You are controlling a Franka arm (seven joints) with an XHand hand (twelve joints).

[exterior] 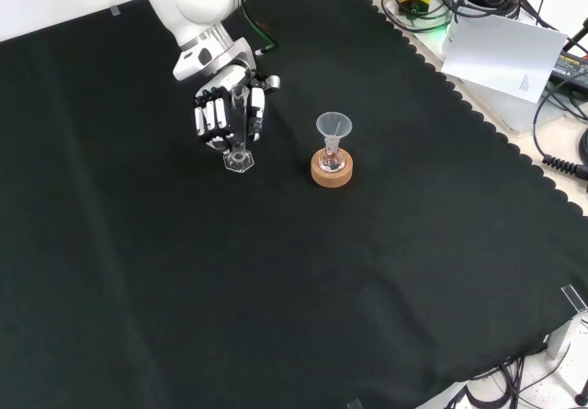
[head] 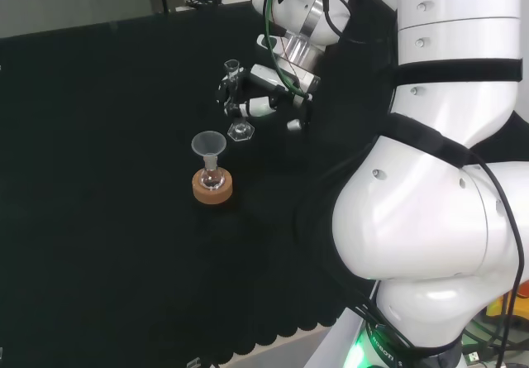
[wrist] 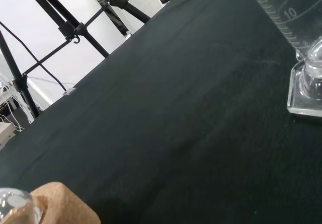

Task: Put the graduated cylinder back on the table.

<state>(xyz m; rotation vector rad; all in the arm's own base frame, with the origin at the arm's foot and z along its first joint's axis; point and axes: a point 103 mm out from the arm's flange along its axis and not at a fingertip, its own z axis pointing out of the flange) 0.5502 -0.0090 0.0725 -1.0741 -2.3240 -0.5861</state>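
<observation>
Head view: hand (head: pixel 263 93) with fingers (head: pixel 248 106) curled round the upright graduated cylinder (head: pixel 235 95); clear tube hard to trace, hexagonal foot (head: pixel 240 131) below.
Front view: foot on the bench (exterior: pixel 276 289), left of the funnel (exterior: pixel 333 127) in a flask (exterior: pixel 333 158) on its cork ring (exterior: pixel 332 172).
Wrist view: cylinder cut off at the edge.

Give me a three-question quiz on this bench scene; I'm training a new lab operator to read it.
1. True or false: the hand has its fingers curled round the graduated cylinder.
2. What sits in the neck of the small flask? A) a stopper B) a funnel C) a pipette
3. What kind of stand holds the flask?

Key:
1. True; the cylinder stands upright with its hexagonal base at the black cloth.
2. B, the funnel.
3. A cork ring.
</observation>
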